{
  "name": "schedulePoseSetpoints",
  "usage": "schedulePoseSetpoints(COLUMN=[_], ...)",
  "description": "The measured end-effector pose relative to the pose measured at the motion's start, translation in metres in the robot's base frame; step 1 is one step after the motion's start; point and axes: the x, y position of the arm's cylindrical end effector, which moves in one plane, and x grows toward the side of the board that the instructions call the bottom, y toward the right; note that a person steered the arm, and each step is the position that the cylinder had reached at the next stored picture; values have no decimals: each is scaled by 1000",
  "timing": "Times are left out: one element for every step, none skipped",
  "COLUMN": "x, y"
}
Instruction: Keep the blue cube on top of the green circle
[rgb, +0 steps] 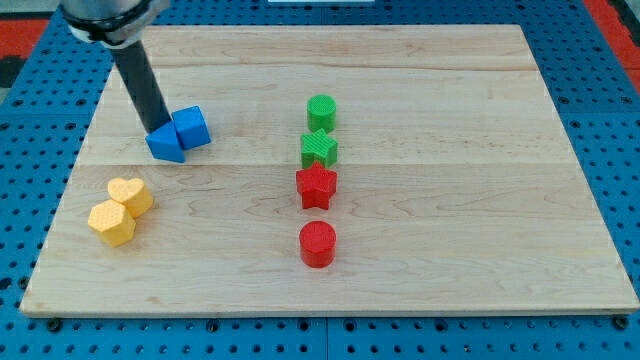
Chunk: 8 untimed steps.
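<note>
The blue cube (192, 127) sits at the view's upper left, touching a blue triangular block (165, 145) on its left. My tip (159, 129) is moving at the top edge of the blue triangular block, just left of the blue cube. The green circle (321, 111) stands at the view's centre top, far to the right of the blue cube. No block lies on another.
A green star (319, 149), a red star (316, 186) and a red circle (318, 243) form a column below the green circle. A yellow heart (130, 195) and a yellow hexagon (111, 222) touch at the lower left. The wooden board (450, 200) carries all blocks.
</note>
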Motion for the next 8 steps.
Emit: schedulePoseSetpoints(x=[25, 16, -22, -39, -60, -84, -104, -116], y=[5, 22, 30, 78, 114, 120, 76, 96])
